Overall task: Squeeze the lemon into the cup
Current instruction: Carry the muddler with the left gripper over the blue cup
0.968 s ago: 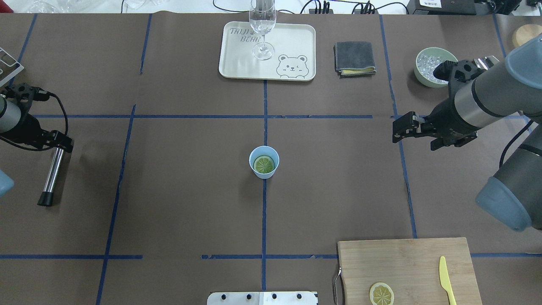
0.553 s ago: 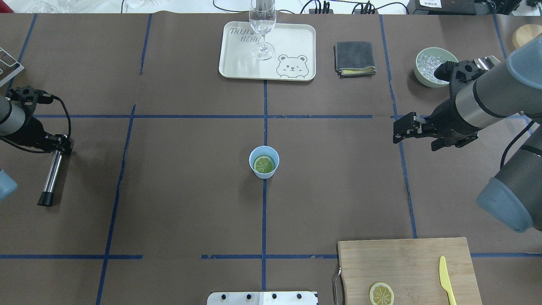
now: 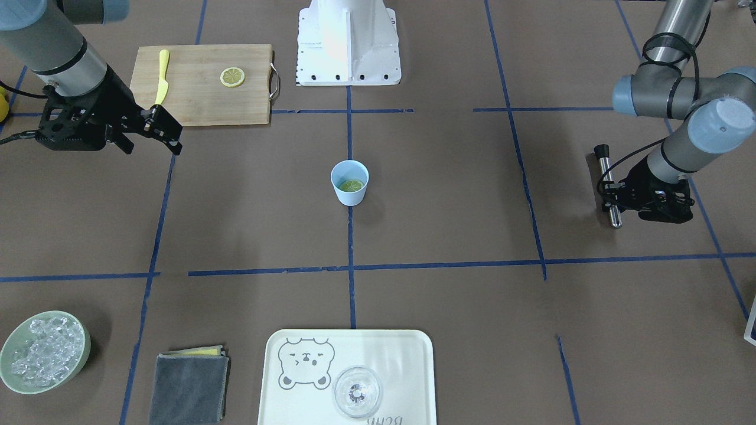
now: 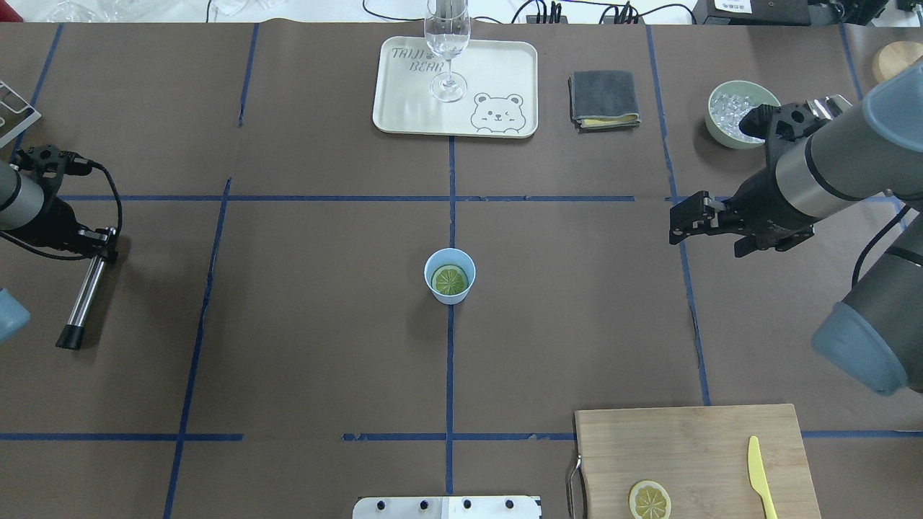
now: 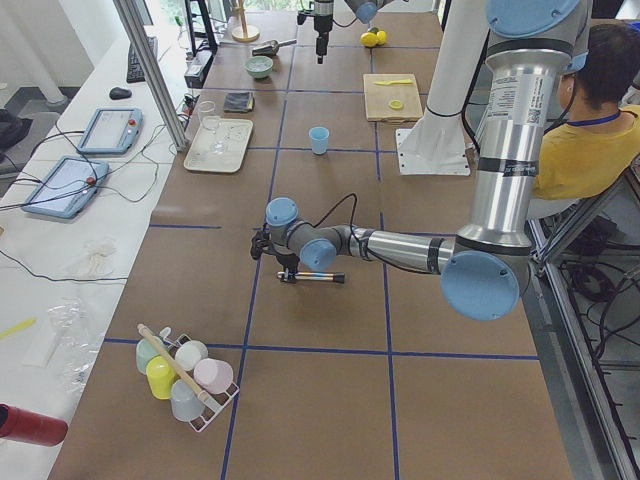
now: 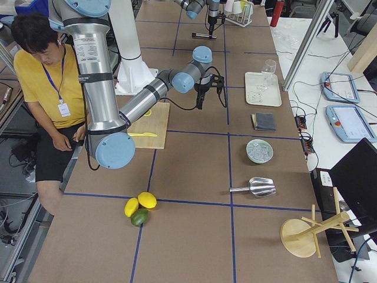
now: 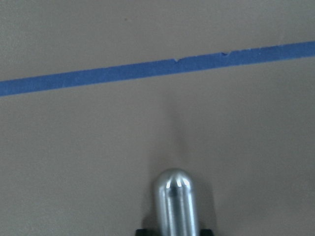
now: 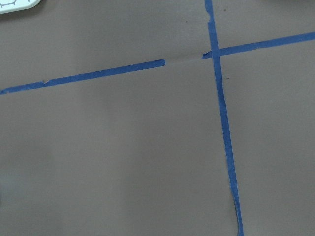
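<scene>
The light-blue cup stands upright at the table's centre; it also shows in the front-facing view. A lime slice lies flat inside it. A lemon slice lies on the wooden cutting board. My right gripper hovers open and empty well to the right of the cup. My left gripper is far left, shut on a metal rod with a black end, whose rounded tip shows in the left wrist view.
A yellow plastic knife lies on the board. At the back stand a cream bear tray with a clear stemmed glass, a folded grey cloth and a pale green bowl of ice.
My left gripper has closed on the metal rod. The right arm has barely moved. The cup and slices are unchanged.
</scene>
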You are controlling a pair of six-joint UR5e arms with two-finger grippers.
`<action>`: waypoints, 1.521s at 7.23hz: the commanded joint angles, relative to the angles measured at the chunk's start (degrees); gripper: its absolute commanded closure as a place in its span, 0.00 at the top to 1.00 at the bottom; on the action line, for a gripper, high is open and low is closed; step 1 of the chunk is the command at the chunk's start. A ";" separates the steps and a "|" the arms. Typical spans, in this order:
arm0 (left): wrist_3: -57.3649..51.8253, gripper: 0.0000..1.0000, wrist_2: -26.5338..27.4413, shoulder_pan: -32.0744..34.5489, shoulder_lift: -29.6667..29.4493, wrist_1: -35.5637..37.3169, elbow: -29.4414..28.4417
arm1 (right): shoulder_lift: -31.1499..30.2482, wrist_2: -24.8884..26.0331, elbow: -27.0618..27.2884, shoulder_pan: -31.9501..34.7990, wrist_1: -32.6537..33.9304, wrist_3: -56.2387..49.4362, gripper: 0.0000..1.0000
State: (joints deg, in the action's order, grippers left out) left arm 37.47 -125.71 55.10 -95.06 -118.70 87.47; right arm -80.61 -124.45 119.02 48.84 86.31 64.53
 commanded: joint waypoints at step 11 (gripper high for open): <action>1.38 0.00 22.17 -15.27 -25.96 5.63 27.93 | -5.88 0.87 6.05 2.67 0.00 0.07 1.00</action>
State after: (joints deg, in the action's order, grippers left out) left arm 39.02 -107.62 42.36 -119.27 -109.28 114.92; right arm -86.35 -123.69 125.06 51.28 86.24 64.60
